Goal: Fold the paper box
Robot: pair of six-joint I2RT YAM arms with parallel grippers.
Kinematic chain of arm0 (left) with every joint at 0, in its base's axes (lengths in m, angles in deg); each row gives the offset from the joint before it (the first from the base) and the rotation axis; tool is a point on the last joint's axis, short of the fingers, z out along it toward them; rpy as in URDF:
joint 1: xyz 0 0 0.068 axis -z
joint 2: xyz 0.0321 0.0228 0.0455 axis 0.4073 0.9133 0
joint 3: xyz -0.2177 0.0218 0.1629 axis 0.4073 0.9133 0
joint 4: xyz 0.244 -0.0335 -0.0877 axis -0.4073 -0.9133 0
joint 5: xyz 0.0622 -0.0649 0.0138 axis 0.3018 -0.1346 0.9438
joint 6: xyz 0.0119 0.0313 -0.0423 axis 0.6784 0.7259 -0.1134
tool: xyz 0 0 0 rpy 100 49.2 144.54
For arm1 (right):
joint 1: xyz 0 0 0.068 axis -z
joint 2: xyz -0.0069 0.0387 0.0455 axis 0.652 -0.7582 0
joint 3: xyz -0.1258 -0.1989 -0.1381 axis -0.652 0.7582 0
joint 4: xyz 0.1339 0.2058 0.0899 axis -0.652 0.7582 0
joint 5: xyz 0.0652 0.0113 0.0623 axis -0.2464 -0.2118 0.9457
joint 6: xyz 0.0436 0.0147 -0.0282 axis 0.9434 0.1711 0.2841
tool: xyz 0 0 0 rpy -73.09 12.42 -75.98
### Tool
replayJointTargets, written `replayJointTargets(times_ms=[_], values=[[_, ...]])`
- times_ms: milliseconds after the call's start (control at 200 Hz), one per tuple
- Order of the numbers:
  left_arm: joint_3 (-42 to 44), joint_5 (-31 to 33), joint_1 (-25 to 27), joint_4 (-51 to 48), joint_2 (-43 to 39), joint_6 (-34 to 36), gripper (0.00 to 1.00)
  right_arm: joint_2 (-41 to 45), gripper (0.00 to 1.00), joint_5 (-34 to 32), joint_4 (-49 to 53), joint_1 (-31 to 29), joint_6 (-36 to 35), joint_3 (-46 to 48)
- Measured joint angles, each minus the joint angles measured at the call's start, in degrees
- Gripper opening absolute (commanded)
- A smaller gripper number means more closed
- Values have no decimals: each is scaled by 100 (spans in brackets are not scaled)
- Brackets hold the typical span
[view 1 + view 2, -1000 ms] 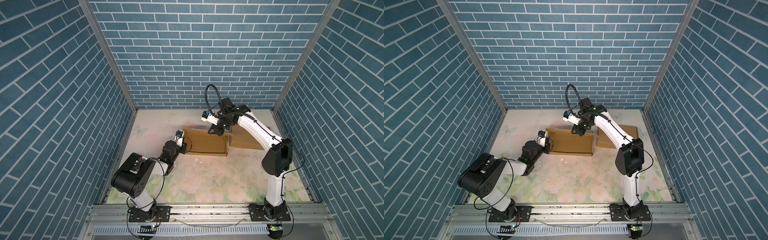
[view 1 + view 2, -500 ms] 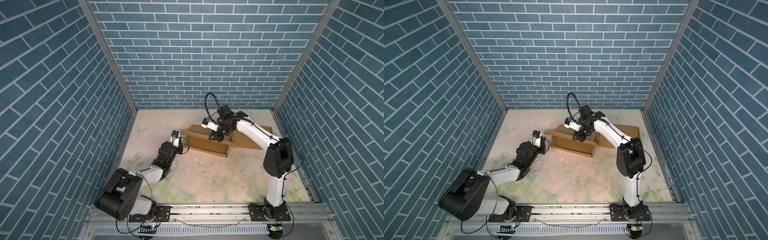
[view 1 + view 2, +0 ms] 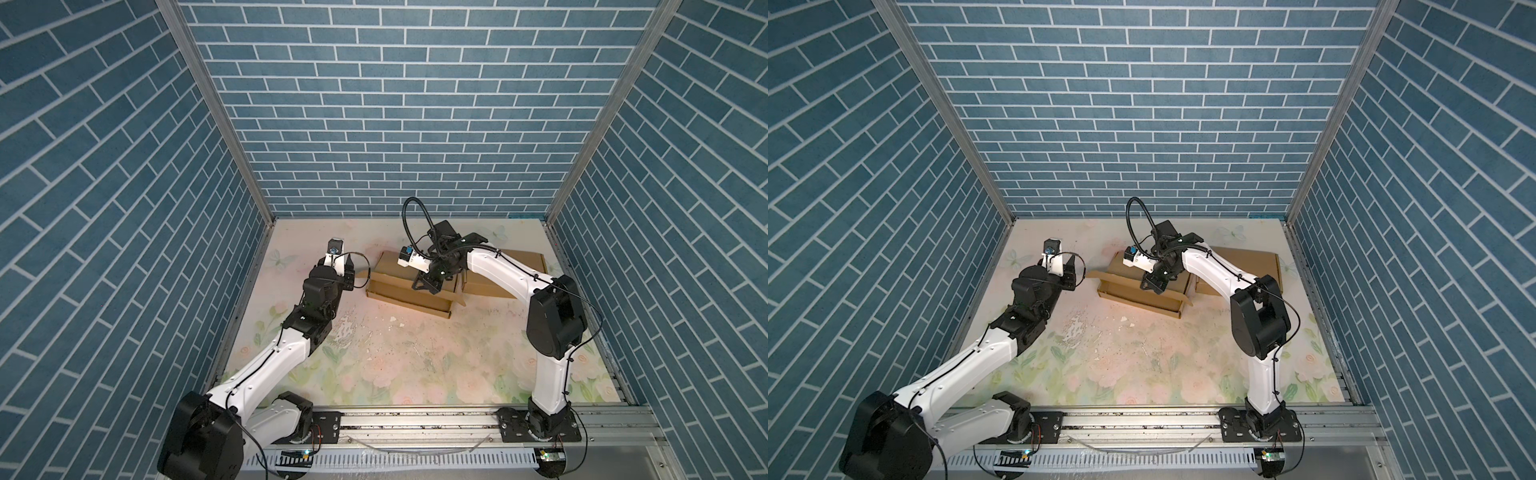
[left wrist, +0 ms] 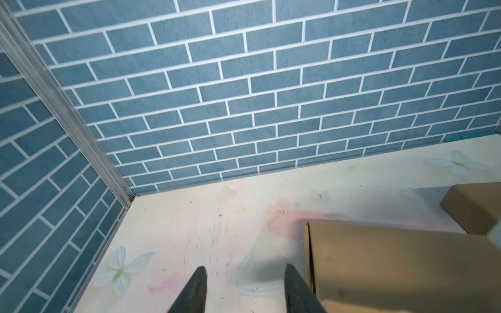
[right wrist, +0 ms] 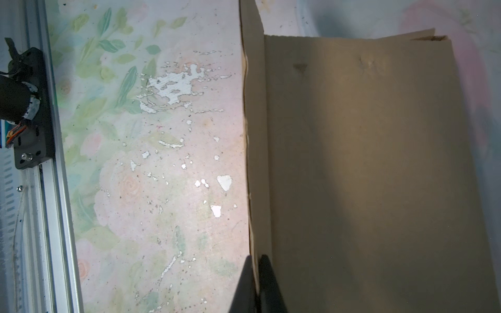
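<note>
The paper box [image 3: 399, 289] [image 3: 1129, 291] is a brown cardboard tray lying at the back middle of the table, open side up, with a flap sticking out at its left end. My right gripper [image 3: 426, 284] [image 3: 1154, 284] is shut on the front flap of the box's lid; in the right wrist view the fingertips of this gripper [image 5: 256, 260] pinch the flap's thin edge beside the broad panel of the box [image 5: 366, 162]. My left gripper [image 3: 344, 266] [image 3: 1064, 270] [image 4: 244, 271] is open, just left of the box [image 4: 393, 265], holding nothing and not touching it.
A flat brown cardboard panel [image 3: 523, 262] [image 3: 1246, 262] lies behind the right arm at the back right; I cannot tell whether it joins the box. Blue brick walls close in the back and sides. An aluminium rail [image 3: 415, 419] runs along the front edge.
My left gripper has opened and drawn back to the left from the box's left end. The right gripper stays shut, and the box has turned slightly.
</note>
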Motion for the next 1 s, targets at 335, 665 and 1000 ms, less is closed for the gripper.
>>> replayJointTargets(times_ms=[335, 665, 1000], values=[[-1051, -1054, -431, -1187, 951, -710, 51, -297, 30, -138, -538, -345, 142, 479], [-1495, -2277, -446, -1609, 2006, -1134, 49, -225, 56, 111, -1093, -295, 686, 866], [-1486, -2957, -337, -1298, 2837, -1469, 43, 645, 46, 289, -1895, 177, 2026, 1563]])
